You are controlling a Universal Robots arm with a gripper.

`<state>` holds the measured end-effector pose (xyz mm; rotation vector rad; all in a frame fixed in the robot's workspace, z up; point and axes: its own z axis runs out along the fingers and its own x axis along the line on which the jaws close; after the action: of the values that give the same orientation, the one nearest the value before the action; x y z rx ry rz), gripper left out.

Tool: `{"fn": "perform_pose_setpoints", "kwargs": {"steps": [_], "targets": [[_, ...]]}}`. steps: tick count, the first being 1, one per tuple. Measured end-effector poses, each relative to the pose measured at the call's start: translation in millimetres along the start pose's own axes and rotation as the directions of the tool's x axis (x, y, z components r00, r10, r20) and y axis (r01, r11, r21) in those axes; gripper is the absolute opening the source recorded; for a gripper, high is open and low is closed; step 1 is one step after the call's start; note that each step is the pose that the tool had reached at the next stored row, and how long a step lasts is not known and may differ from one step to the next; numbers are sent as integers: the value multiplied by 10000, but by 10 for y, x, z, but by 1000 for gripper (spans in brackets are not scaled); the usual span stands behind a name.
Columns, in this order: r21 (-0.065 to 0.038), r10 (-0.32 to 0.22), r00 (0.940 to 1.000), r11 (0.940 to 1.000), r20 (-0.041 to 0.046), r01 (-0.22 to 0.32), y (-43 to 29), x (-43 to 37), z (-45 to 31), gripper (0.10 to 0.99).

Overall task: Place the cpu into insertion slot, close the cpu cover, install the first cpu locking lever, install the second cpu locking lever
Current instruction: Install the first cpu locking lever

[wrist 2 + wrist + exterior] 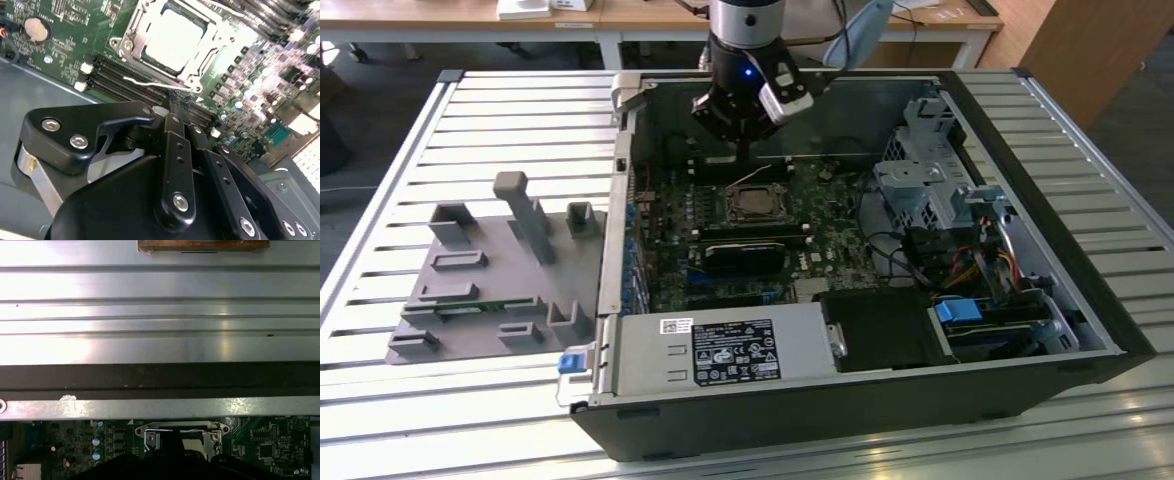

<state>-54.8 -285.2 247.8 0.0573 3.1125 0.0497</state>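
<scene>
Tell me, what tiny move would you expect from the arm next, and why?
Likely a gentle push down on the thin wire lever. The cpu is already in place with the cpu cover lying flat around it, and the gripper, fingers together, has its tip right by that lever, which stands clear of the cover's edge.
</scene>
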Motion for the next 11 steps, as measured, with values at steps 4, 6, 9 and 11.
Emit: {"fn": "perform_pose_setpoints", "kwargs": {"steps": [4, 6, 9, 11], "targets": [[-308, 9, 10000, 9995, -4, -9, -2, 1, 20, 106], [-382, 11, 10000, 9993, 3, -11, -1, 0, 35, 106], [-377, 10, 10000, 9993, 4, -10, -2, -12, 51, 106], [-361, 43, 10000, 9993, 6, -43, -1, -26, 56, 106]]}}
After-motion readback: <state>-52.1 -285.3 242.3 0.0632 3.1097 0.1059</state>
